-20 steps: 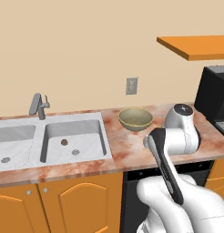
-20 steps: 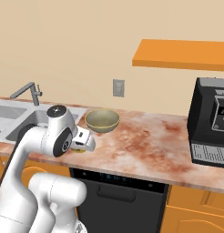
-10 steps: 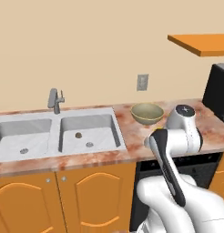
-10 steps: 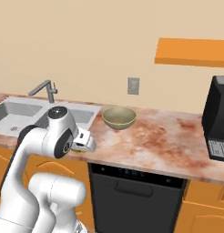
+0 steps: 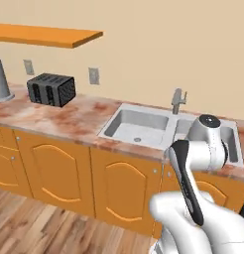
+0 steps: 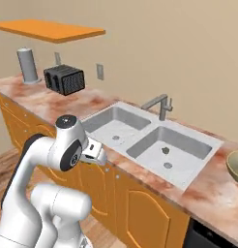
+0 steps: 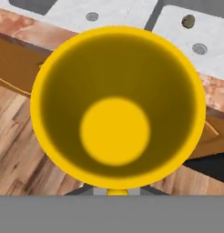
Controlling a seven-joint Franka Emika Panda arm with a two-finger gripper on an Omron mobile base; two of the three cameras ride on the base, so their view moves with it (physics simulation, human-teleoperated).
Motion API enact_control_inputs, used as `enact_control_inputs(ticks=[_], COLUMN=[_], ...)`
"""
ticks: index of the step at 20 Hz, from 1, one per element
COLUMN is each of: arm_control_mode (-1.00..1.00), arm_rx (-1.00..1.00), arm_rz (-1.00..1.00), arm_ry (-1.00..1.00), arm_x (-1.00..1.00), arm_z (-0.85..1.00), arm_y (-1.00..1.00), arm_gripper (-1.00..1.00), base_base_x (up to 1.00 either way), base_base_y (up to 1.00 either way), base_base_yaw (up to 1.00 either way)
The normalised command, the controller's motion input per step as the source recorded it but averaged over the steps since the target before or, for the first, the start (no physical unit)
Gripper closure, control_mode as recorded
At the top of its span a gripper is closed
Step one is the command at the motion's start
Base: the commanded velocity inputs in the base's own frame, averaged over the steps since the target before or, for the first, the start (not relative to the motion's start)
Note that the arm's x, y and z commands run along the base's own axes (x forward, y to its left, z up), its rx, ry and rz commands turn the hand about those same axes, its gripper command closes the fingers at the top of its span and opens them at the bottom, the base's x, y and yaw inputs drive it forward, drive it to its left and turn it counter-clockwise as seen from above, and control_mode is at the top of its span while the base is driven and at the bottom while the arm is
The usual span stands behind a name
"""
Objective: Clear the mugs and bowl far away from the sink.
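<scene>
1. My gripper [image 7: 114,193] is nearly closed, pinching a mug [image 7: 117,107] by its handle. In the hand view I look straight down into its yellow inside.
2. I carry the mug off the counter, out in front of the cabinets, with wood floor below it and the sink [image 6: 155,140] just beyond.
3. The bowl [image 6: 235,167] sits on the counter at the right edge of the right base view, just beside the sink, so it is not cleared.
4. A small dark thing lies in the sink's right basin near the drain; I cannot tell what it is.
5. The counter by the toaster [image 5: 51,89], well apart from the sink, looks a fair place for the mug.
6. My judgement: one mug in hand, none set down, bowl untouched, so the task is at an early stage.
</scene>
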Motion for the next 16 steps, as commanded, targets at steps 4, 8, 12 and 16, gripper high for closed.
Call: enact_control_inputs(ticks=[4,8,12,16], arm_control_mode=[1.0,1.0,1.0,1.0], arm_rx=[0.0,0.0,0.0,0.0], arm_rz=[0.0,0.0,0.0,0.0], arm_ry=[0.0,0.0,0.0,0.0], arm_x=[0.0,0.0,0.0,0.0], arm_z=[0.0,0.0,0.0,0.0], arm_y=[0.0,0.0,0.0,0.0], arm_gripper=[1.0,1.0,1.0,1.0], base_base_x=[-0.14,-0.05,0.0,0.0], base_base_y=[0.72,0.64,0.29,0.24], base_base_yaw=[0.97,0.93,0.9,0.93])
